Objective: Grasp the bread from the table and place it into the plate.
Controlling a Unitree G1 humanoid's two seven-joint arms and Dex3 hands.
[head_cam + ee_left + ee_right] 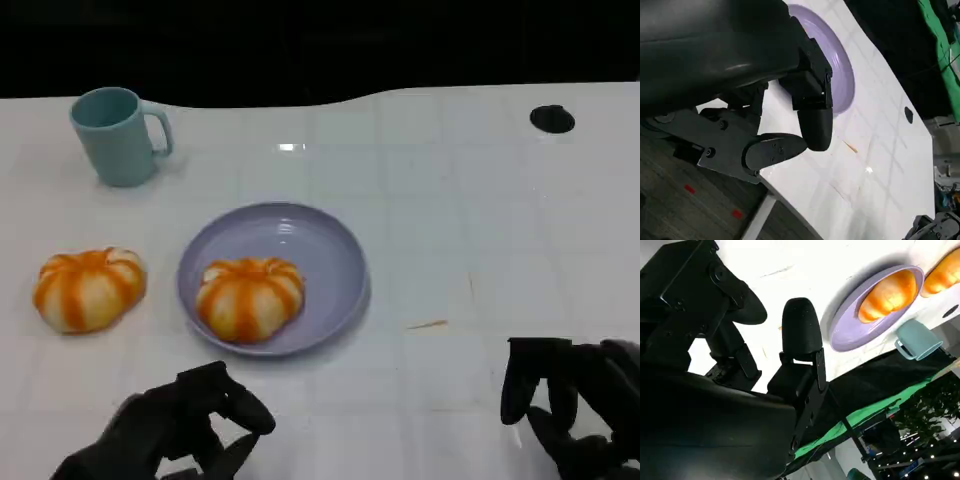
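An orange-striped bread [249,296] lies in the lavender plate [335,250] at the middle of the table. A second, similar bread [90,288] lies on the table left of the plate. My left hand [190,430] hovers near the front edge, just below the plate, fingers loosely bent and holding nothing. My right hand [575,400] is at the front right, well clear of the plate, and holds nothing either. The left wrist view shows the left hand [790,115] beside the plate [840,75]. In the right wrist view are the right hand [765,355], plate [855,330] and both breads [890,295] [942,275].
A teal mug [115,135] stands at the back left, handle to the right. A black round hole [552,119] sits in the tabletop at the back right. A small orange crumb [428,324] lies right of the plate. The table's far edge borders a dark backdrop.
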